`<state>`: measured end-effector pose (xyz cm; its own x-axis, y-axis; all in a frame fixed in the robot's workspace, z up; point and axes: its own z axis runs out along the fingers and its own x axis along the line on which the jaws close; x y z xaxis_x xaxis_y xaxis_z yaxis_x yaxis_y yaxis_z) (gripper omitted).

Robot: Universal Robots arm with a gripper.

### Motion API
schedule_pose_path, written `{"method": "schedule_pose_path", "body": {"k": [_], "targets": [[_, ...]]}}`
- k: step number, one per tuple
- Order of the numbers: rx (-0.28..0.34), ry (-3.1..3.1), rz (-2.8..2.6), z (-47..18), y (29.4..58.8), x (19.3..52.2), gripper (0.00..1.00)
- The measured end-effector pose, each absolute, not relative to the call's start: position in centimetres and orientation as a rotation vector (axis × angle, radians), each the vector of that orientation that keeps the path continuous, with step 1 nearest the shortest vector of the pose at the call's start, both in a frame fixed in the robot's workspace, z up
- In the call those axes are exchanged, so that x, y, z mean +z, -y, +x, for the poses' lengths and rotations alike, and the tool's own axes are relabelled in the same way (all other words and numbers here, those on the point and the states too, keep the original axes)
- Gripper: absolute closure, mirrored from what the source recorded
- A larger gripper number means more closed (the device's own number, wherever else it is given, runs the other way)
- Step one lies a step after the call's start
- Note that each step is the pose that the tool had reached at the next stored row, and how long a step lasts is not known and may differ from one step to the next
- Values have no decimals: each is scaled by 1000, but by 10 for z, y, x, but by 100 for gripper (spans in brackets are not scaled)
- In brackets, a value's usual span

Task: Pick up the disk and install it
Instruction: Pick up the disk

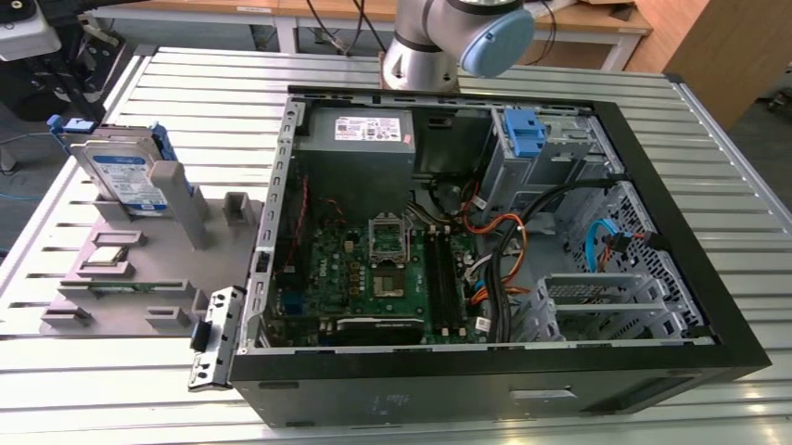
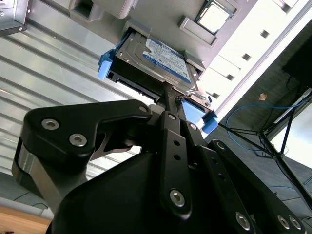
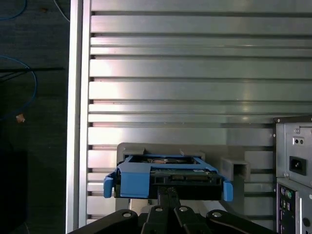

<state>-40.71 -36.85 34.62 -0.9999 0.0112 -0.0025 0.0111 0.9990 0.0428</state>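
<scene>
The disk [image 1: 124, 176] is a silver drive with a blue-and-white label and a blue bracket. It stands on edge in a slot of the grey holder [image 1: 136, 269] at the exterior view's left. In both wrist views its edge [image 3: 165, 175] lies just beyond my fingertips, and in the second its labelled face too. My gripper [image 3: 168, 192] [image 2: 168, 95] is lined up on the middle of the disk's edge. The two fingers are pressed together and shut on nothing. I cannot tell whether the tips touch the disk.
The open computer case [image 1: 495, 232] lies to the exterior view's right of the holder, with a grey power supply [image 1: 359, 130] and a blue bracket [image 1: 525, 130] in its drive bay. A chip [image 1: 109, 255] rests on the holder. The slatted metal table [image 1: 743, 260] ends near the disk.
</scene>
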Motion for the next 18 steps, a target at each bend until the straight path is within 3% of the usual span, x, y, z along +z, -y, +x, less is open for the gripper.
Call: {"method": "schedule_pose_path", "body": {"k": [18], "targets": [[67,-3139,-14,-407,368,346,90]]}}
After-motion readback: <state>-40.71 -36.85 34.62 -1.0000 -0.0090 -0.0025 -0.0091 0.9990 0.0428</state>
